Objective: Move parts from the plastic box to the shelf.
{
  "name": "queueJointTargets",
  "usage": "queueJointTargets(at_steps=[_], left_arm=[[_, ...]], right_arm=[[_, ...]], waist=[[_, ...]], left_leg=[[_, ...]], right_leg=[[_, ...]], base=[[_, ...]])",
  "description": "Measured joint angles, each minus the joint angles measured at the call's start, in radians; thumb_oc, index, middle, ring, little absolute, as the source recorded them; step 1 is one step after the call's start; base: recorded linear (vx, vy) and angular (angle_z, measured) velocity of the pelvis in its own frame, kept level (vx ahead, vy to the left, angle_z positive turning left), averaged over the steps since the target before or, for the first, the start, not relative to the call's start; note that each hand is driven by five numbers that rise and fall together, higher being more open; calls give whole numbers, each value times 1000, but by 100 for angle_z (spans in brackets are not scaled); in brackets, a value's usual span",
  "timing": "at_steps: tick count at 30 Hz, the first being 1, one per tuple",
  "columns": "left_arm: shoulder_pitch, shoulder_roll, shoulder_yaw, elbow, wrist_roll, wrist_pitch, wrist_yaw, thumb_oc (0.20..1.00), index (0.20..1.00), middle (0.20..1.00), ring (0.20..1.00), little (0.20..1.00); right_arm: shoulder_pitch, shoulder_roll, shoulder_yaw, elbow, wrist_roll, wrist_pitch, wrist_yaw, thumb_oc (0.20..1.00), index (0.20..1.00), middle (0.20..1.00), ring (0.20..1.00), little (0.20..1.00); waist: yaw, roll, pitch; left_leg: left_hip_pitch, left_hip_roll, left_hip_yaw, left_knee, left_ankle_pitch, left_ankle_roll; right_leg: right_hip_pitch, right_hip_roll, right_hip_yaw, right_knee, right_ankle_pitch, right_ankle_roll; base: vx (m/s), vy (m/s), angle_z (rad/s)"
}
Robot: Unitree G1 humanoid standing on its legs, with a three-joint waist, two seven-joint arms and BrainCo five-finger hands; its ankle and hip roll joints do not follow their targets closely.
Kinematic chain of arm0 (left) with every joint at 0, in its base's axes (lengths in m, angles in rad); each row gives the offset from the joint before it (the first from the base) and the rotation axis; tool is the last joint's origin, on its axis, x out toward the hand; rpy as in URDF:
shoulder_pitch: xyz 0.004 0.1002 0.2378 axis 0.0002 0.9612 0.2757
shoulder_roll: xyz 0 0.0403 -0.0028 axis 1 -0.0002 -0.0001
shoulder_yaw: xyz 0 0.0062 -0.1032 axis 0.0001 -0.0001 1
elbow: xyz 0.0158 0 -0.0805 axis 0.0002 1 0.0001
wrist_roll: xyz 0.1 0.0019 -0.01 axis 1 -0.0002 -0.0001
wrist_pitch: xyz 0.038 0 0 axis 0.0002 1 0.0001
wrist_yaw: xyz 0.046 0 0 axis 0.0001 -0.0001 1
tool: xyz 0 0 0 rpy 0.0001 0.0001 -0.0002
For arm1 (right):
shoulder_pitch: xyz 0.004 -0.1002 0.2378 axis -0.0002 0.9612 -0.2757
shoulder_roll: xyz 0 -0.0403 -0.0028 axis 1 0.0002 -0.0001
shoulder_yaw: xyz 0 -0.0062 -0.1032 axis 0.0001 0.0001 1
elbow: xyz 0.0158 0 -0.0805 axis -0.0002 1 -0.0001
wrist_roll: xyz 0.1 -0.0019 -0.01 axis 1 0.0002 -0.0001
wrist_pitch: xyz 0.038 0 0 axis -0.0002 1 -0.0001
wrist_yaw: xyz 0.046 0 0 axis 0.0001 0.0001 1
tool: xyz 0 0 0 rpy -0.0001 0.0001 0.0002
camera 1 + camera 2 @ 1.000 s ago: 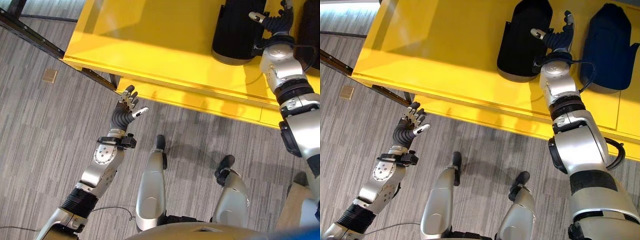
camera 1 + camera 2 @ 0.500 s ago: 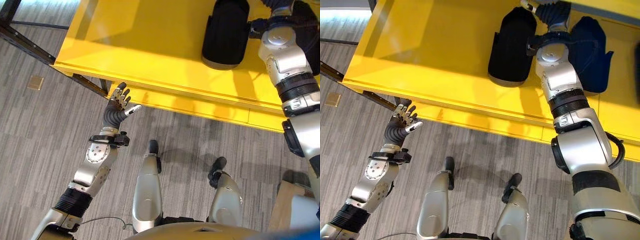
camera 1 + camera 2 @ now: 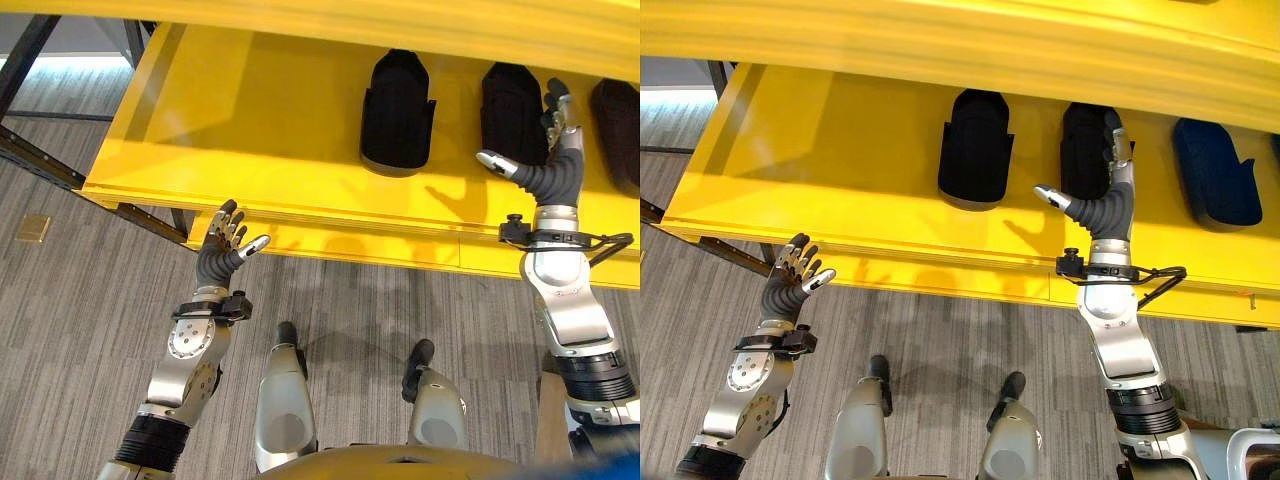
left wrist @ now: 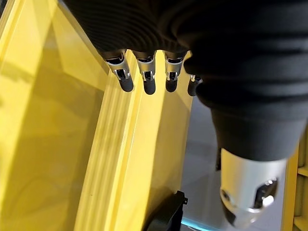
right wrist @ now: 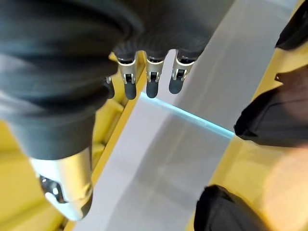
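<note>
Left eye view: yellow shelf (image 3: 250, 130) ahead, carrying a row of black parts: first black part (image 3: 397, 110) standing free near the middle, second black part (image 3: 512, 110) just beyond the right hand (image 3: 545, 165), third black part (image 3: 617, 120) at the far right edge. Right hand raised over the shelf board with fingers straight and spread, thumb held out to the side, gripping nothing; from here, unclear whether the fingertips touch the second black part or merely stand in front of it. Right wrist view: fingers (image 5: 151, 82) extended, nothing between them and the thumb. Left hand (image 3: 222, 245) idle below the shelf's front lip, fingers relaxed and slightly fanned, empty; left wrist view confirms straight fingers (image 4: 144, 77) beside the yellow edge. Plastic box not locatable from these views. Likely step in hand: release and retreat after a placement. For a clean retreat: keep fingers straight, draw back along the forearm line and lift clear of the front lip before turning, to avoid nudging the second black part out of the row. Check that each part sits fully on the board and apart from its neighbour. Keep the left hand low and clear of the lip while turning toward the box for the next part.
</note>
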Motion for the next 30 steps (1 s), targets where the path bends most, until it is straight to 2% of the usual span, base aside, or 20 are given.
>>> queueJointTargets(at_steps=[2, 7, 11, 18, 24, 27, 30], left_arm=[[31, 0, 13, 2, 23, 1, 2, 1000, 1000, 1000, 1000, 1000], [52, -1, 19, 2, 61, 2, 5, 1000, 1000, 1000, 1000, 1000], [70, -4, 37, 2, 84, 2, 9, 1000, 1000, 1000, 1000, 1000], [29, -11, 27, 3, 102, -3, 34, 1000, 1000, 1000, 1000, 1000], [-19, -19, 26, 5, 124, -11, 53, 1000, 1000, 1000, 1000, 1000], [-25, -22, 26, 5, 130, -14, 53, 1000, 1000, 1000, 1000, 1000], [-35, -23, 26, 6, 134, -23, 56, 1000, 1000, 1000, 1000, 1000]], right_arm=[[16, -5, 1, -20, -83, -12, 14, 1000, 1000, 1000, 1000, 1000], [38, -10, 9, -33, -233, -34, 14, 1000, 1000, 1000, 1000, 1000], [82, -29, 61, -75, -355, -54, 17, 1000, 1000, 1000, 1000, 1000], [29, -132, 254, -3, -607, -63, 22, 1000, 1000, 1000, 1000, 1000], [-86, -126, 409, 146, -771, -27, 39, 1000, 1000, 1000, 1000, 1000], [-87, -121, 433, 149, -795, -22, 47, 1000, 1000, 1000, 1000, 1000], [-130, -85, 480, 245, -818, -6, 54, 1000, 1000, 1000, 1000, 1000]], waist=[[-14, 0, -1], [-14, 0, -1], [-14, 0, -1], [-19, -1, 0], [-15, -2, 1], [-12, -2, 2], [-13, -4, 15]], left_leg=[[-1, 0, 4, 3, -2, 1], [-5, 3, 5, 3, -2, 1], [-8, 3, 12, 4, -7, 1], [-10, 2, 18, 5, -10, -3], [-11, 3, 21, 2, -11, -4], [-12, 3, 24, -1, -11, -4], [-11, 4, 26, -1, -12, -4]], right_leg=[[-2, -1, 2, -2, 1, 0], [-6, -2, 3, -10, 2, -1], [-10, -3, 5, -14, 4, 1], [-11, -3, 7, -24, 7, 6], [-15, -1, 10, -28, 8, 8], [-16, -1, 11, -31, 8, 8], [-19, -1, 13, -31, 9, 8]], base=[[11, 28, -3], [3, 14, 0], [1, 12, -2], [0, 0, 0], [0, 0, 0], [0, 0, 0], [0, 0, 0]])
